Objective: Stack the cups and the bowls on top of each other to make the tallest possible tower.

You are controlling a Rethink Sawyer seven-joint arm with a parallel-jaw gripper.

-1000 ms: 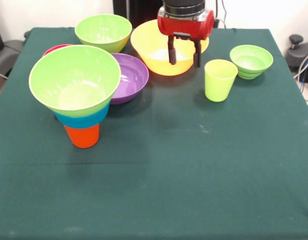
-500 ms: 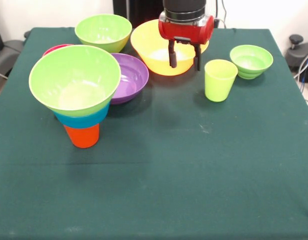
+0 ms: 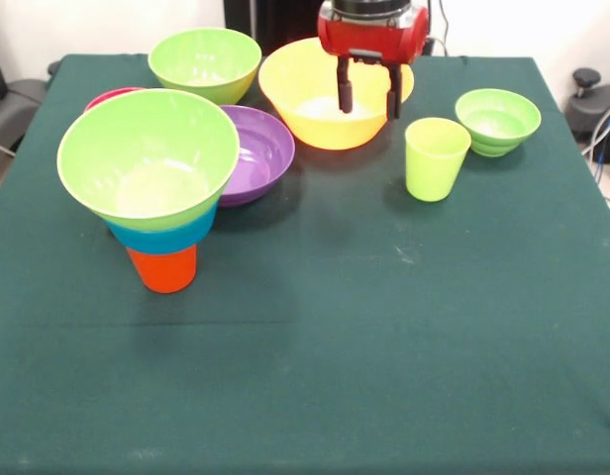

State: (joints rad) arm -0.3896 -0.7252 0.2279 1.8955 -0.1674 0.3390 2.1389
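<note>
The gripper (image 3: pixel 368 103) hangs over the yellow bowl (image 3: pixel 315 104) at the table's far side, fingers spread, holding nothing. The tower (image 3: pixel 152 188), an orange cup under blue and green bowls, stands front-left, clear of the purple bowl (image 3: pixel 260 153).

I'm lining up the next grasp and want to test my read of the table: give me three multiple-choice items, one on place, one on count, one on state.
1. Over which bowl does the gripper hang? A purple B yellow C blue
2. How many pieces make up the tower? A two B three C five
3. The fingers are: A open, empty B shut on a cup C shut on a bowl

B: the fingers hang in front of the yellow bowl.
B: orange cup, blue bowl, lime green bowl.
A: a gap shows between them, with nothing in it.
</note>
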